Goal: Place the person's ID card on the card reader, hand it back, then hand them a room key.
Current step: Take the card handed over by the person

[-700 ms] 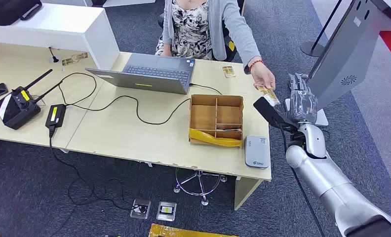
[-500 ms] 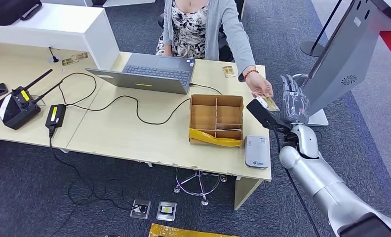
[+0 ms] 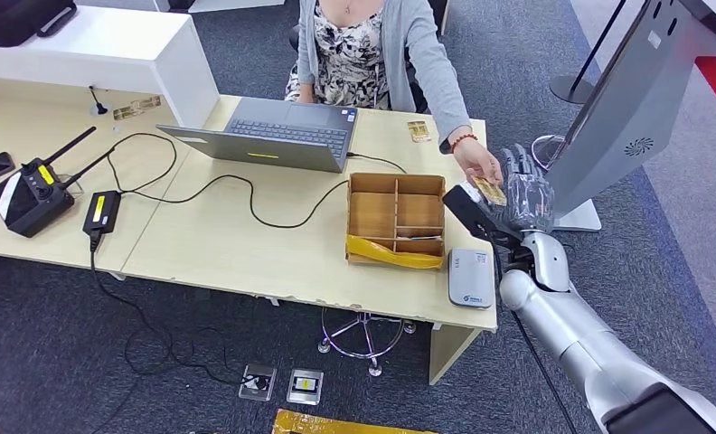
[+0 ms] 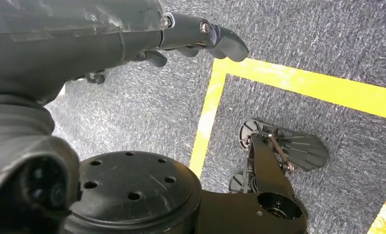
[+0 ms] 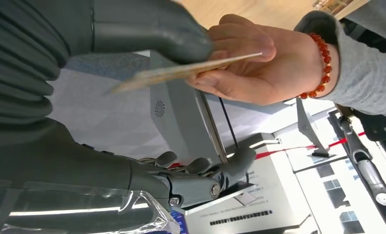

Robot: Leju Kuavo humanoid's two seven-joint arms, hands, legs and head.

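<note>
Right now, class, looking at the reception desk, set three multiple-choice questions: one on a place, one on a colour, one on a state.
1. Where is the card reader?
A) on the laptop
B) on the desk's near right corner, beside the cardboard box
C) on the floor

2. What colour is the person's bracelet?
A) red
B) blue
C) white

3. Who grips the card?
A) nobody
B) the left robot hand
C) the person's hand, with the right robot hand's thumb against it

Answers: 1 B, the head view shows it there. 2 A, its beads are red. 3 C, the right wrist view shows both on it.
</note>
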